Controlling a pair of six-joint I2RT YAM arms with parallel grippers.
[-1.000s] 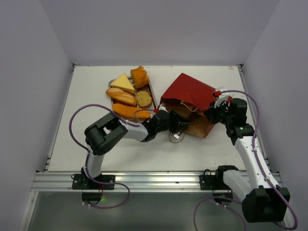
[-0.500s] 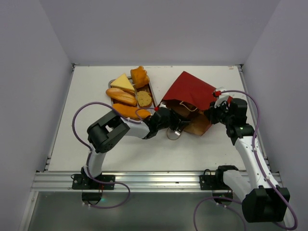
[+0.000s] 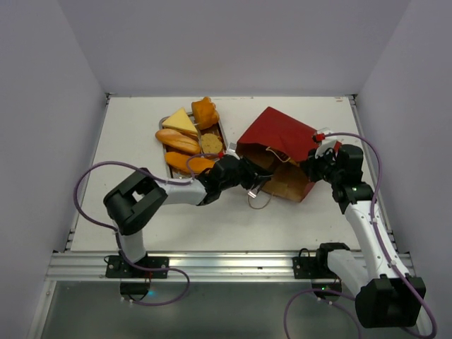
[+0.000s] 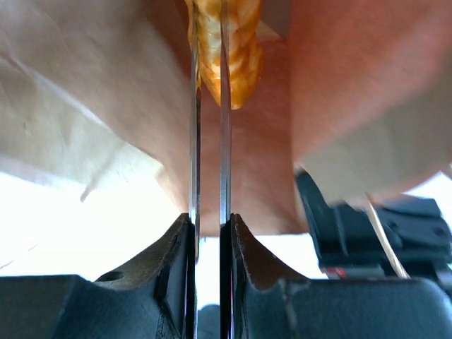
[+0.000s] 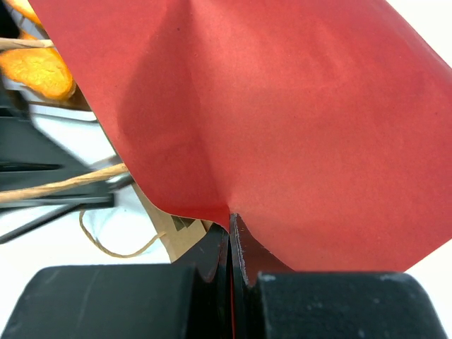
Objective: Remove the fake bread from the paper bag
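The paper bag [image 3: 279, 138], red outside and brown inside, lies on its side with its mouth toward the table's front left. My left gripper [image 3: 253, 178] reaches into that mouth. In the left wrist view its thin metal fingers [image 4: 195, 141] stand close together, shut on a golden-orange piece of fake bread [image 4: 244, 56] inside the brown bag interior [image 4: 85, 85]. My right gripper [image 3: 314, 167] is shut on the bag's red wall [image 5: 296, 106] and pinches its edge between the jaws [image 5: 230, 220]. Several other breads [image 3: 180, 140] lie on a tray.
The silver tray [image 3: 222, 131] stands left of the bag and holds a yellow wedge [image 3: 180, 121], a bun [image 3: 205, 111], a round slice [image 3: 210, 144] and long loaves. A twine handle loop [image 3: 258, 200] lies on the table in front of the bag. Grey walls stand close on both sides.
My left gripper has narrowed its jaws onto the bread inside the bag mouth. The left elbow has swung out to the left. The right arm has held still.
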